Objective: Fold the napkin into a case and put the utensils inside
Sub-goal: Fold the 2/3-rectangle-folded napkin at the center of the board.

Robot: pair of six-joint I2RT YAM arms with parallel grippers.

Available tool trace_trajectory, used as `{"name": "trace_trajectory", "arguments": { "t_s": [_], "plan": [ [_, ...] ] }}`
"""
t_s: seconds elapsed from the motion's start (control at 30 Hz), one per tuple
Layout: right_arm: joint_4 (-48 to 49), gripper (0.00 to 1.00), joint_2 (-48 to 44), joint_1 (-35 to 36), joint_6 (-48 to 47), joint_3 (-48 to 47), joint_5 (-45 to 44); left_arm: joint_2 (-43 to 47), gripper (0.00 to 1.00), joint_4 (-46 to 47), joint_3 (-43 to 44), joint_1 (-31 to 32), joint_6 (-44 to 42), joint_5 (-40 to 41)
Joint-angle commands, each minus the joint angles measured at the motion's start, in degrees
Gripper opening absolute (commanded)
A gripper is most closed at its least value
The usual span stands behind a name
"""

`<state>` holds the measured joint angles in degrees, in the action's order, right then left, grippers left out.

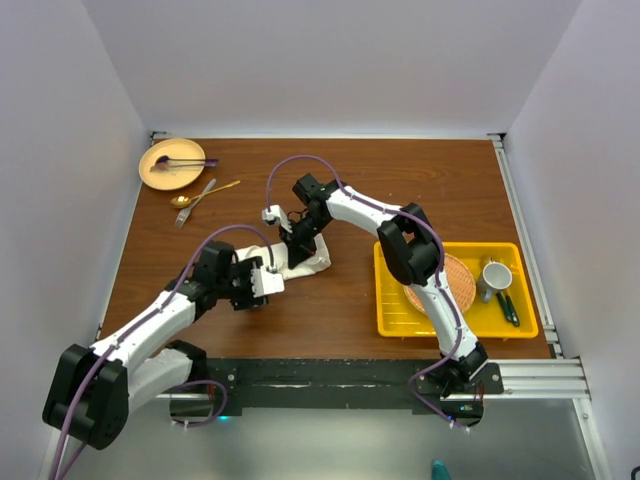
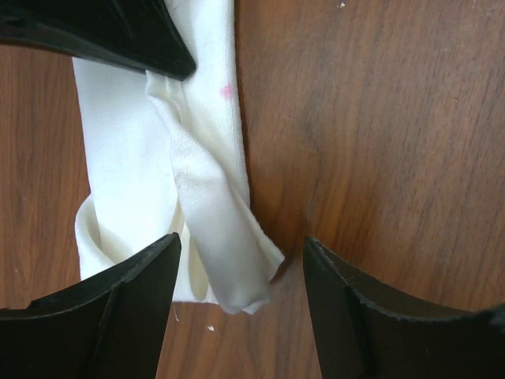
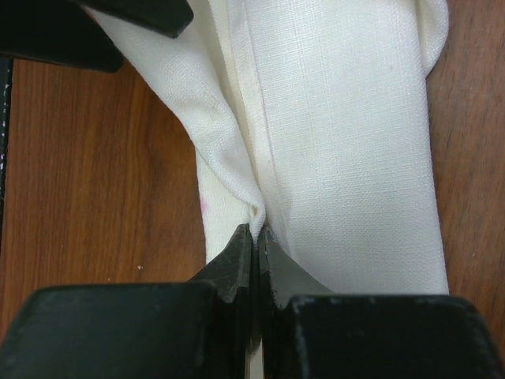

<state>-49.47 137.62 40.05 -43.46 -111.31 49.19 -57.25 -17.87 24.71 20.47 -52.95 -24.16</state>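
**On the table's middle, a folded napkin pinched near its middle**

Nearest the arm bases, the left gripper point(image 1: 262, 283) hangs low over the brown wooden table point(image 1: 330, 325). Its jaws stand well apart and grasp nothing. In its wrist view the two dark fingers point(image 2: 118, 308) straddle the near end of the soft cream-white cloth napkin point(image 2: 130, 174) without pressing on it.

The napkin point(image 1: 312, 256) lies left of centre, folded into a long narrow strip. A loose rolled flap runs slantwise along its top, and its tip pokes out between the open jaws. A faint pink spot shows near the strip's edge.

Just beyond, near the strip's middle, the right gripper point(image 1: 296, 240) is closed tight on the cloth. Its wrist view shows the fingertips point(image 3: 237, 257) pressed together on a small gathered pleat of the napkin point(image 3: 347, 158), which spreads flat away from them.

To the right, well apart from the cloth, a yellow plastic tray point(image 1: 455, 247) holds a round woven orange mat point(image 1: 463, 285), a grey mug point(image 1: 495, 277) and dark green-handled utensils point(image 1: 508, 307).

Farthest off, at the far-left corner, sits a round tan plate point(image 1: 150, 160) with a purple utensil point(image 1: 185, 161) lying across it. Just beside the plate two slim shiny metal utensils point(image 1: 200, 196) lie crossed on the bare wood — outside the napkin and well apart from it.
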Motion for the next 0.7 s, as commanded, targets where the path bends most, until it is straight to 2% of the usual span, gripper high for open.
{"name": "trace_trajectory", "arguments": {
  "t_s": [0.0, 0.1, 0.13, 0.2, 0.23, 0.3, 0.33, 0.43, 0.57, 0.67],
  "plan": [
    [-2.5, 0.00, 1.6, -0.4, 0.3, -0.8, -1.3, -1.1, 0.64, 6.2, -1.2, 2.6, 1.1, 4.7],
    [-2.6, 0.00, 1.6, -0.4, 0.2, -0.8, -1.4, -1.6, 0.52, 7.0, -0.4, 2.8, 2.4, 6.0],
    [-2.7, 0.00, 1.6, -0.4, 0.1, -0.7, -1.3, -1.8, 0.42, 6.9, 0.0, 2.8, 2.8, 6.1],
    [-2.6, 0.00, 1.4, -0.4, 0.0, -0.5, -1.5, -2.9, 0.32, 6.4, 1.2, 2.8, 4.2, 6.8],
    [-2.7, 0.00, 1.3, -0.4, -0.3, -0.4, -1.6, -3.3, 0.24, 6.2, 1.7, 2.8, 4.5, 6.8],
    [-2.8, 0.00, 1.2, -0.5, -0.6, -0.1, -1.7, -3.9, 0.15, 5.6, 3.2, 2.5, 6.1, 6.5],
    [-3.0, 0.00, 1.1, -0.4, -1.0, -0.1, -1.7, -4.1, 0.08, 5.0, 3.9, 2.4, 6.4, 5.7],
    [-3.2, 0.00, 1.0, -0.4, -1.4, 0.2, -1.9, -4.9, 0.00, 3.4, 6.8, 1.9, 7.9, 2.1],
    [-3.2, 0.00, 1.0, -0.4, -1.6, 0.4, -2.0, -8.7, 0.00, 0.3, 11.8, 0.6, 9.8, -3.2],
    [-3.1, 0.00, 1.1, -0.4, -1.6, 0.3, -1.9, -11.6, 0.00, -0.3, 14.7, -0.2, 11.0, -4.2]
  ]
}}
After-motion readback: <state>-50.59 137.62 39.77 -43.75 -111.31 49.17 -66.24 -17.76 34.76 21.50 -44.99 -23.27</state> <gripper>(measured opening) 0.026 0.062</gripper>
